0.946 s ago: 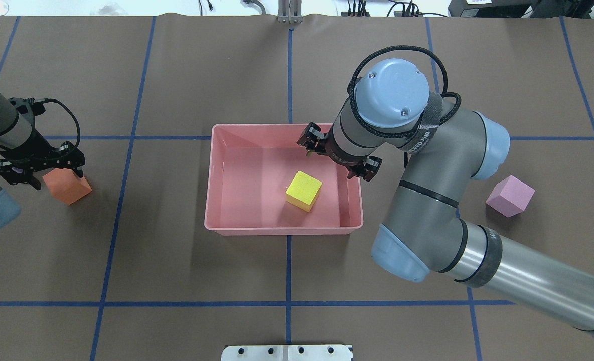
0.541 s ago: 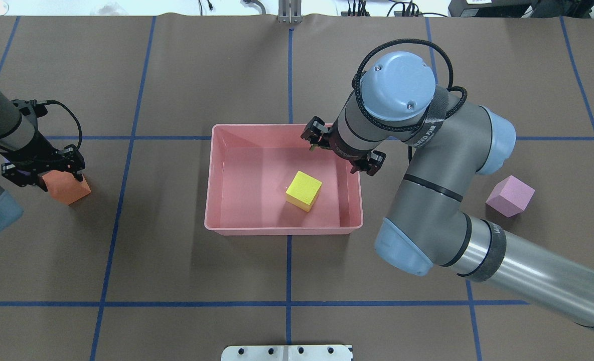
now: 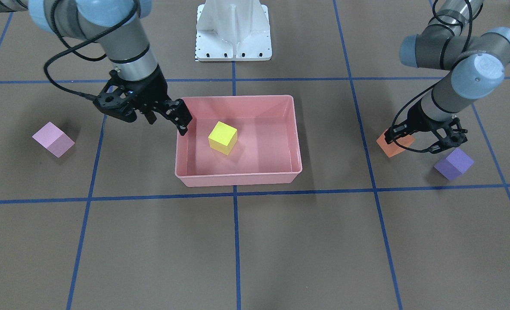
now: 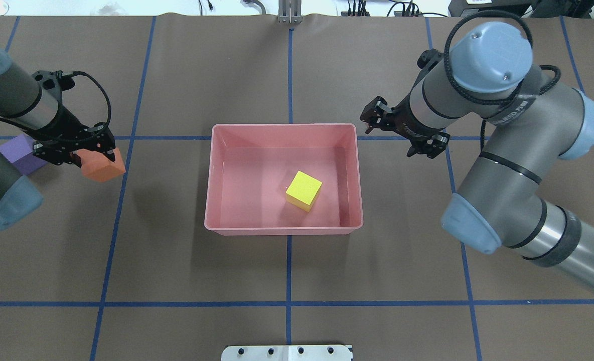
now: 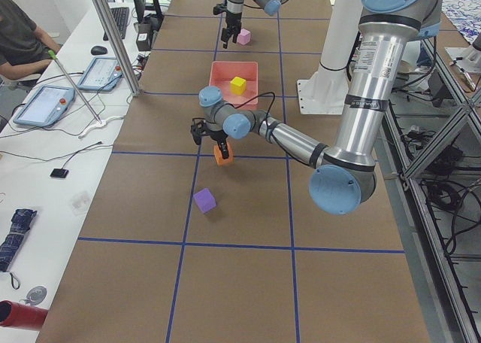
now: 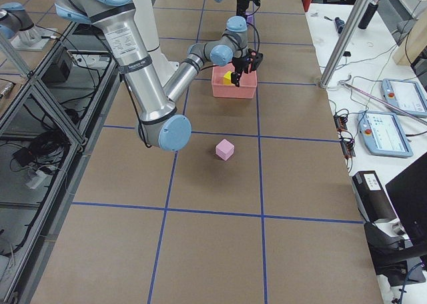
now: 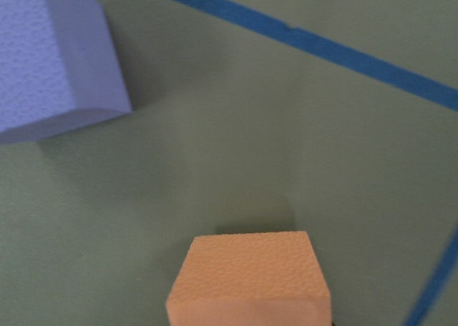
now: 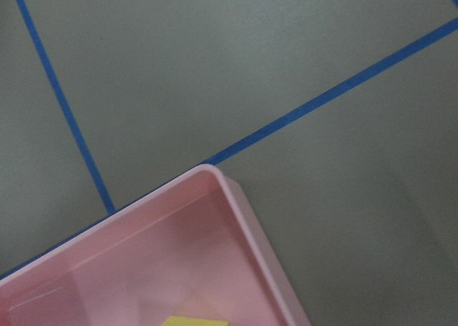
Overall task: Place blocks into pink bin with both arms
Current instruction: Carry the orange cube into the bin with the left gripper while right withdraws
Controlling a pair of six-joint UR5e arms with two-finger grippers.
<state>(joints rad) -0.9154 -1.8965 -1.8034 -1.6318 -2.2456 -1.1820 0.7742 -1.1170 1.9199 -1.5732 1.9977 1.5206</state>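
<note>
**Yellow block binned, orange block gripped**

The yellow block (image 4: pixel 303 190) lies inside the pink bin (image 4: pixel 283 230), mid-counter. Well to the left, the left gripper (image 4: pixel 95 156) has its fingers clamped on the orange block (image 4: pixel 101 165), with the purple block (image 4: pixel 22 153) nearby. Just right of the bin, the right gripper (image 3: pixel 167 124) has its fingers apart and empty. Brown paper with a blue tape grid covers the counter (image 4: pixel 186 260).

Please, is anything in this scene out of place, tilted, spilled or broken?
Nothing is spilled or damaged. Only the yellow block sits turned at an angle to the walls of the pink bin, which is harmless. The orange block is held in the left gripper.
</note>
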